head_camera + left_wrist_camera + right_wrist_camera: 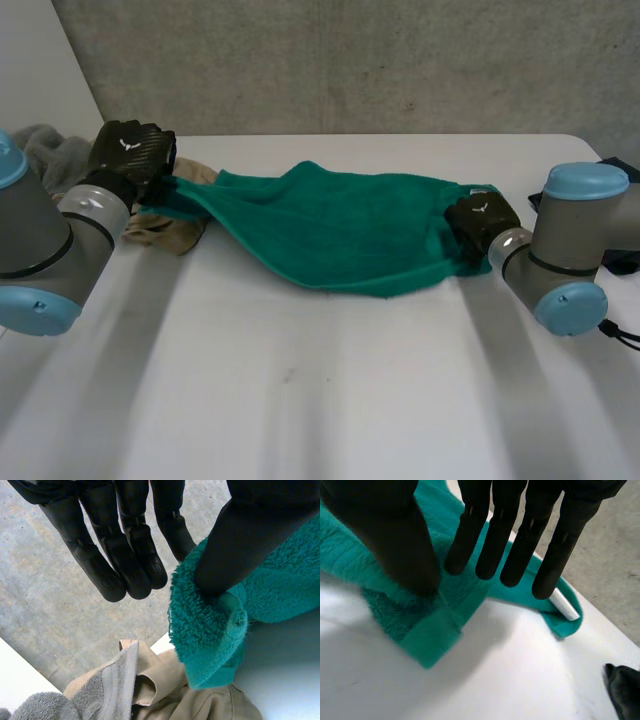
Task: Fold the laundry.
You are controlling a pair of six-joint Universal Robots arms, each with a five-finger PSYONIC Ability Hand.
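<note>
Green towel (340,225) hangs stretched across the far side of the white table (300,400), one end in each hand, its lower edge sagging onto the tabletop. No fold shows yet; the cloth appears merely spread out for a first fold, so nearly all the work is left. The left hand (130,155) pinches one corner between its thumb and a straight finger. The right hand (482,222) appears to clamp the opposite corner between thumb and straight fingers. A beige garment (165,232) and a grey cloth (45,150) lie beside the left hand.
</note>
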